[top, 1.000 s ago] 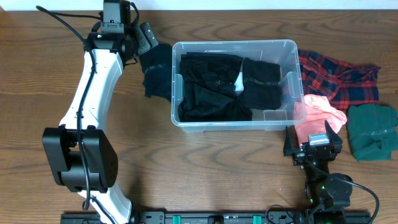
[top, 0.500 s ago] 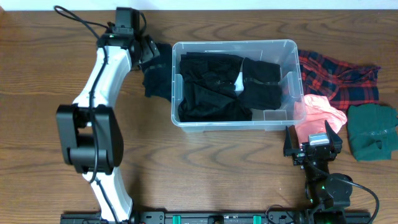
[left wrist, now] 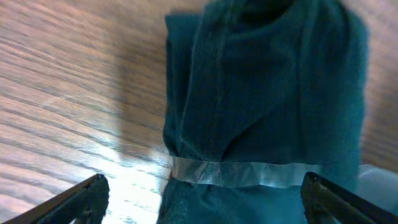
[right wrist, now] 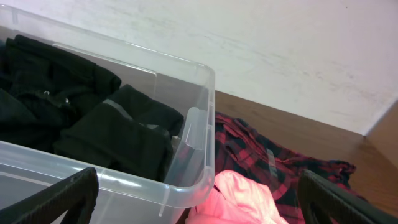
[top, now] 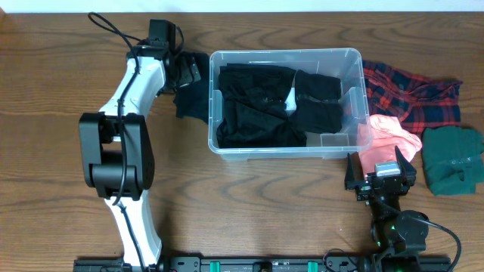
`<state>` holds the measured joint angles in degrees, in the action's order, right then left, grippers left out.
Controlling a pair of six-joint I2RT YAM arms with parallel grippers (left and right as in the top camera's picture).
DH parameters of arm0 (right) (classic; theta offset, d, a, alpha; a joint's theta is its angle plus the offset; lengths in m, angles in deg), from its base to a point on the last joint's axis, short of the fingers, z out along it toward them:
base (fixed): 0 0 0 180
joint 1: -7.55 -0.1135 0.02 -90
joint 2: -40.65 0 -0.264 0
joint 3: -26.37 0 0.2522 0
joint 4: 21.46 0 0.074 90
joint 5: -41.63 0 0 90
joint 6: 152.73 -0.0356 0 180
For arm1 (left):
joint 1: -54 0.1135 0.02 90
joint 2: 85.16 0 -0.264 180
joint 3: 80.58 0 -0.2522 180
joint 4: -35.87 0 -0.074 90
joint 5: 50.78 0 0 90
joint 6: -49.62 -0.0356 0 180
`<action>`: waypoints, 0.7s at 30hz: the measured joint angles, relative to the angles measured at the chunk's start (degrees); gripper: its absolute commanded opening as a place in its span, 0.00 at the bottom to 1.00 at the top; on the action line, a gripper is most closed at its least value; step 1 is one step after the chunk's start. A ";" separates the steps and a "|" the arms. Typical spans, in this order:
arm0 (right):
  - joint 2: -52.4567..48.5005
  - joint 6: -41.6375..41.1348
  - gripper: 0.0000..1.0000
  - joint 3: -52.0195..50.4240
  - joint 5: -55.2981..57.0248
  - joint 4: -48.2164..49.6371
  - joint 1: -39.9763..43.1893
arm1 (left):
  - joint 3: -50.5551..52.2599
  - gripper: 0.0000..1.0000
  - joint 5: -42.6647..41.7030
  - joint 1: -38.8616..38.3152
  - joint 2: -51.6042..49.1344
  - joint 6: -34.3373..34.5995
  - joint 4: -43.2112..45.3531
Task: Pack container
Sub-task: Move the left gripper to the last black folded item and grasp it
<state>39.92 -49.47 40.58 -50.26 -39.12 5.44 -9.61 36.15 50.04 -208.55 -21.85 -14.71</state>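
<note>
The container (top: 333,143) is a clear tub in the middle of the table, holding folded black clothes (top: 265,106). A dark folded garment (top: 189,98) lies on the wood against the tub's left wall. My left gripper (top: 187,72) hangs over the garment's far end, open. In the left wrist view the garment (left wrist: 267,93), with a strip of clear tape across it, fills the space ahead of the left gripper (left wrist: 205,199). My right gripper (top: 378,180) is held open above the table. Ahead of the right gripper (right wrist: 199,205) are the container's corner (right wrist: 199,124) and a pink garment (right wrist: 242,199).
Right of the tub lie a red plaid shirt (top: 412,94), the pink garment (top: 389,136) and a folded green garment (top: 452,159). The left arm's white links run from the front left of the table to the far side. A white wall stands behind the table.
My left arm has swung right, bringing its gripper over the dark garment beside the tub. The right arm and the clothes have not moved.
</note>
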 measured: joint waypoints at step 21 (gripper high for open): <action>0.00 0.00 0.99 0.00 -0.02 0.00 0.00 | 0.20 0.77 -2.21 -0.11 -3.32 -1.25 -0.02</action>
<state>39.92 -49.47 40.58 -50.28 -39.12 5.44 -9.41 33.94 49.93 -211.88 -23.10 -14.73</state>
